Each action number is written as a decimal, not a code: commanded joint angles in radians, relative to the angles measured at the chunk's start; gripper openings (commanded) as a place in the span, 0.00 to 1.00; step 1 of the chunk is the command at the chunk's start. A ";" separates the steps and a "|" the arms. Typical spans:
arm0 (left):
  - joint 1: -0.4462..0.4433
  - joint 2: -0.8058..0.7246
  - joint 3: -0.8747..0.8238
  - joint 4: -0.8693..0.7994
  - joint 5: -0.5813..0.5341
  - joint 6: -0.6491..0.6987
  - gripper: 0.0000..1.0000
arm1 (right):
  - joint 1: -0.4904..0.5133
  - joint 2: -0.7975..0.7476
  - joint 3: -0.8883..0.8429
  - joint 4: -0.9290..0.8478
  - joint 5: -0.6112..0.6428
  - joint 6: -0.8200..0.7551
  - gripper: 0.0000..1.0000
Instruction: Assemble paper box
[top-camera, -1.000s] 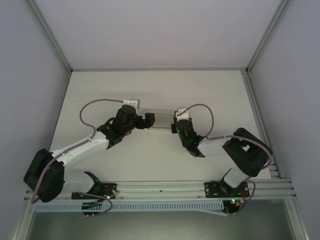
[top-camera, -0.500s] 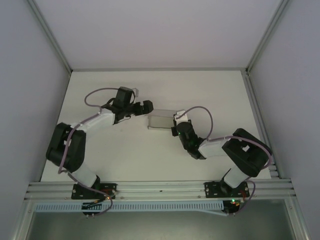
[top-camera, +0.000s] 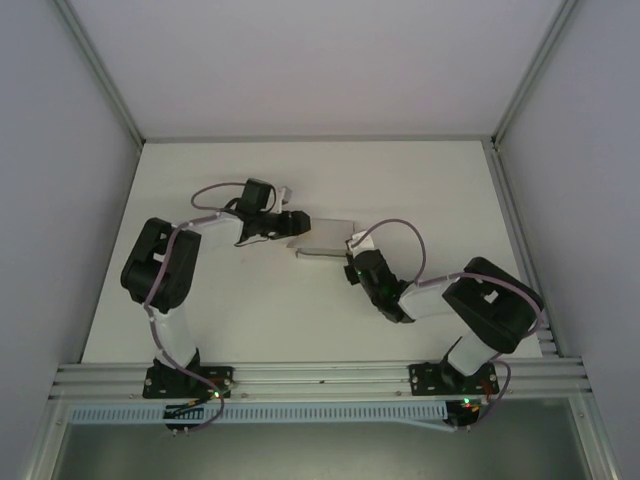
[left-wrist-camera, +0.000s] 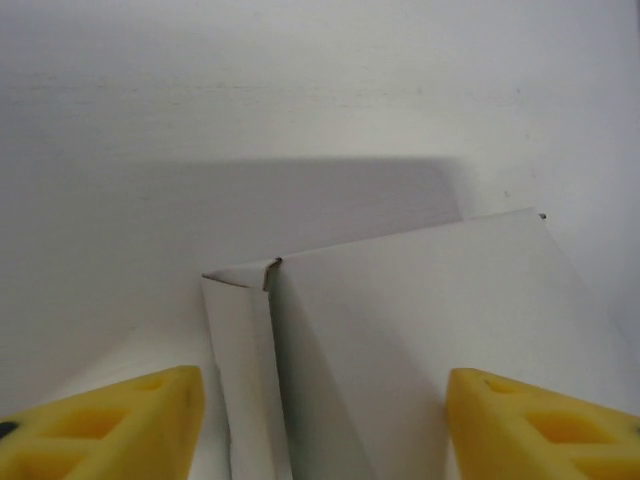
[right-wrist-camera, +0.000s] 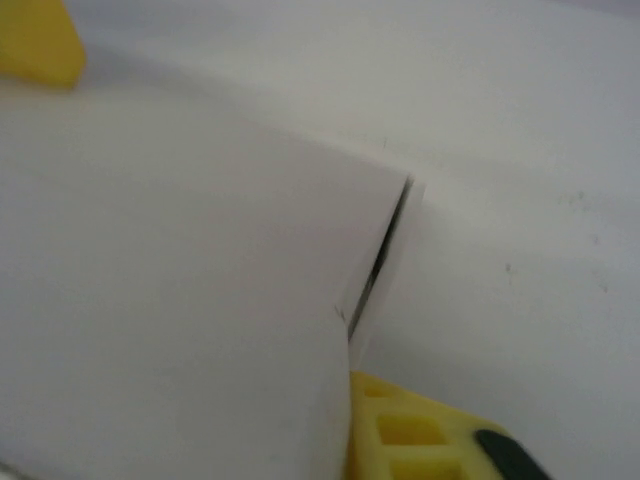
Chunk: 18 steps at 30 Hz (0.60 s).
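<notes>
The paper box (top-camera: 325, 238), plain white card with creased panels, lies mid-table between the two grippers. My left gripper (top-camera: 293, 226) is at its left end. In the left wrist view the left gripper (left-wrist-camera: 322, 432) is open, its yellow fingers (left-wrist-camera: 105, 425) standing either side of the paper box's left edge. My right gripper (top-camera: 352, 262) is at the box's near right corner. In the right wrist view one yellow finger (right-wrist-camera: 420, 435) rests against the edge of a paper box panel (right-wrist-camera: 170, 290). The other finger shows at the top left.
The white table (top-camera: 250, 320) is walled by grey panels and metal posts (top-camera: 100, 70). A rail (top-camera: 320, 378) carrying both arm bases runs along the near edge. Cables loop above each wrist. A yellow tip (right-wrist-camera: 35, 40) shows at the far top left of the right wrist view.
The left arm lowered and its gripper swung to the box's left end, jaws narrowing around it. The box shifted slightly. The right gripper stayed at the near right corner.
</notes>
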<state>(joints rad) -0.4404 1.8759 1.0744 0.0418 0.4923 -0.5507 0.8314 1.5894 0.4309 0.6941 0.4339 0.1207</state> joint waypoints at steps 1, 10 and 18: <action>0.024 0.051 -0.047 0.051 0.062 -0.008 0.56 | 0.005 -0.024 -0.023 -0.215 -0.024 0.028 0.22; 0.038 0.076 -0.085 0.093 0.064 -0.030 0.35 | 0.006 -0.225 -0.057 -0.433 -0.072 0.156 0.61; 0.047 0.093 -0.106 0.102 0.060 -0.037 0.31 | 0.003 -0.614 -0.161 -0.574 -0.158 0.248 0.99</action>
<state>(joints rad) -0.4042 1.9141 1.0069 0.2108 0.5968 -0.5816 0.8322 1.0653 0.2951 0.1944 0.3161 0.3122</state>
